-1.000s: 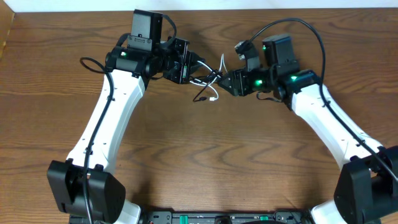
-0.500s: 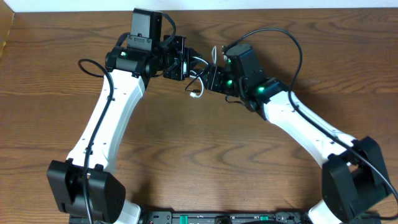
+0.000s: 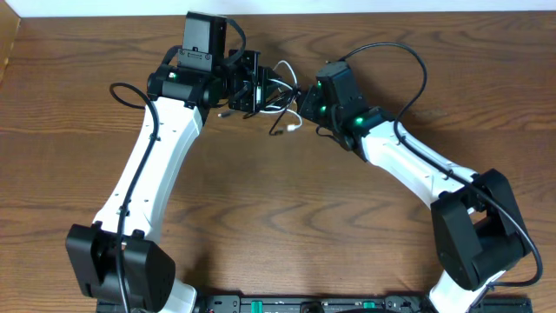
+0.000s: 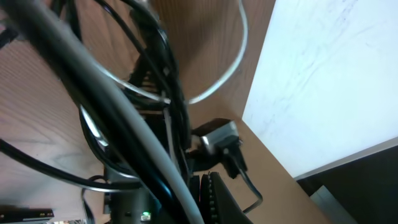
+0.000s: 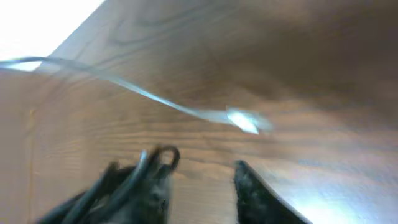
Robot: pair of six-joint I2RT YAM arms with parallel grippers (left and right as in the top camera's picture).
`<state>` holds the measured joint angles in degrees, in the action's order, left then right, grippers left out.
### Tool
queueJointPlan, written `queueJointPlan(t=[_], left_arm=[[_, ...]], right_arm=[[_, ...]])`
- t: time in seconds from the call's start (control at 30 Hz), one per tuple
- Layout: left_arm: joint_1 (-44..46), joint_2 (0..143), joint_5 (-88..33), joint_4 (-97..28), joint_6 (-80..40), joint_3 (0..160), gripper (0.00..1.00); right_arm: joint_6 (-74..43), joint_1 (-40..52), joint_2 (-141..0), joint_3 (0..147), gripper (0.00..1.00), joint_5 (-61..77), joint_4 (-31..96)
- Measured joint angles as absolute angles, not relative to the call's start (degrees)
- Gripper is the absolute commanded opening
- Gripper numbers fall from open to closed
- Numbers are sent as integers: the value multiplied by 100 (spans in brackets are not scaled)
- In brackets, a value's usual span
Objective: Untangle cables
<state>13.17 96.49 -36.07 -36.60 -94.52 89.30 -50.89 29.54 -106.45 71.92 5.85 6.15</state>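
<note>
A small tangle of thin cables hangs between my two grippers at the back of the table. The white cable (image 3: 284,67) loops upward there, and its plug end (image 3: 295,127) dangles beside a black cable end (image 3: 277,130). My left gripper (image 3: 254,87) is shut on the cables. In the left wrist view, black cable (image 4: 155,50) and a white loop (image 4: 239,56) run out from its closed jaws (image 4: 202,186). My right gripper (image 3: 301,106) is just right of the tangle. In the blurred right wrist view its fingers (image 5: 202,160) stand apart over bare wood. Dark cable lies along the left finger, and the white cable (image 5: 155,96) stretches ahead to its plug (image 5: 244,121).
The table's back edge (image 3: 486,10) runs just behind both grippers, with a white surface beyond it (image 4: 323,81). Thick black arm wires (image 3: 408,54) arch over the right arm and beside the left arm (image 3: 126,89). The right arm's wrist (image 4: 217,137) is close in front of my left gripper.
My right gripper has swung left, close to the left gripper, and its jaws have narrowed. The cable tangle has bunched up between them. The left arm has stayed in place.
</note>
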Motion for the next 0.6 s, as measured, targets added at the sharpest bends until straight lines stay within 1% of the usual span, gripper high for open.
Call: queueJointPlan(t=[0.1, 0.33, 0.43, 0.53, 0.57, 0.6], left_arm=[[1315, 9649, -3607, -3656, -9452, 8932, 8], [1135, 9649, -3612, -3527, -9498, 8932, 7], [1037, 9649, -3629, -3363, -9605, 8930, 8], [982, 9649, -3684, -3092, -9703, 8930, 8], [978, 9649, -3699, -3037, -9732, 8930, 8], [980, 9649, -3717, -2965, -9771, 8930, 7]], right_arm=[[-4668, 2832, -10645, 7188, 38, 1278, 274], [-3583, 2405, -10645, 7188, 33, 3124, 530], [-3199, 2209, -10645, 7175, 33, 3715, 447], [-2897, 2036, -10645, 6960, 35, 4342, -132], [-2862, 1997, -10645, 6785, 39, 4545, -615], [-2864, 1959, -10645, 6490, 39, 4890, -1323]])
